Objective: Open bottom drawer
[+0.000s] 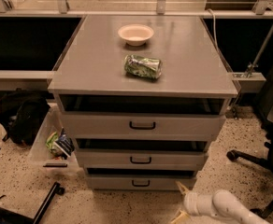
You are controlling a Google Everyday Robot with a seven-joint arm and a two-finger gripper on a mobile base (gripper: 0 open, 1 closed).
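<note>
The grey cabinet (141,59) has three drawer fronts. The bottom drawer (108,183) is the lowest, shallowest front, with a small black loop handle (140,183). My gripper (179,202) is low at the bottom of the view, just right of and below the bottom drawer's front, near its right corner. Its two pale fingers are spread apart and hold nothing. One fingertip (181,186) is close to the drawer's lower right corner, not at the handle. The white arm (225,208) runs off to the lower right.
A white bowl (135,34) and a crushed green can (143,66) lie on the cabinet top. A clear bin (52,146) with items and a black bag (19,118) sit left of the cabinet. A chair base (253,160) is at right.
</note>
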